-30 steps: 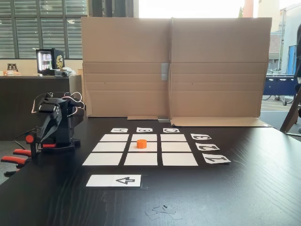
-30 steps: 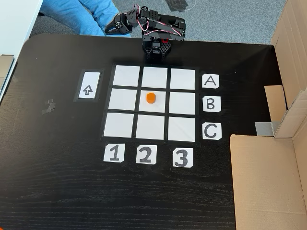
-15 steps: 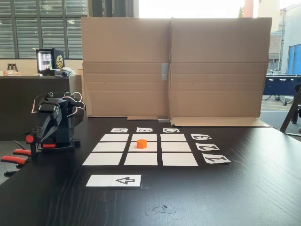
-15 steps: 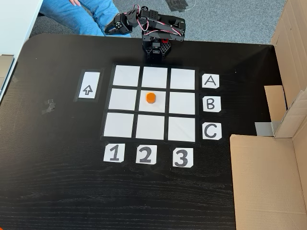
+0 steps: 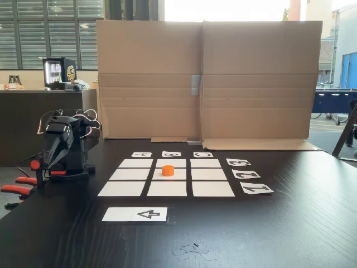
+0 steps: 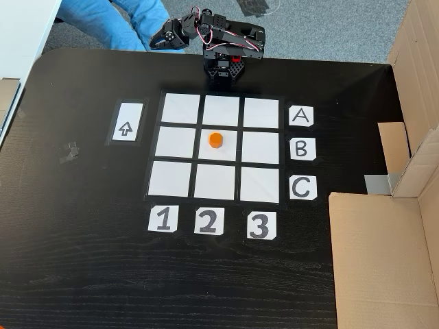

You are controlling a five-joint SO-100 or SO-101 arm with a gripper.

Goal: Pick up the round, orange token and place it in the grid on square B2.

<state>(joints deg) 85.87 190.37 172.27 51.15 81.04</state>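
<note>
Orange token (image 6: 216, 140) sits upright on square B2 (image 6: 221, 155), mid-table, well apart from the folded arm's gripper (image 6: 159, 41) at the table's far edge, its jaws unreadable

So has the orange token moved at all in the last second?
No. The token sits in the centre cell of the grid, level with the B label, just as before.

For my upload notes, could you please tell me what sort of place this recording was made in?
Probably an office or lab workspace with a makeshift robot test bench: a dark table screened by a cardboard backdrop, a paper grid taped down with letter and number labels, and window blinds and a counter behind.
</note>
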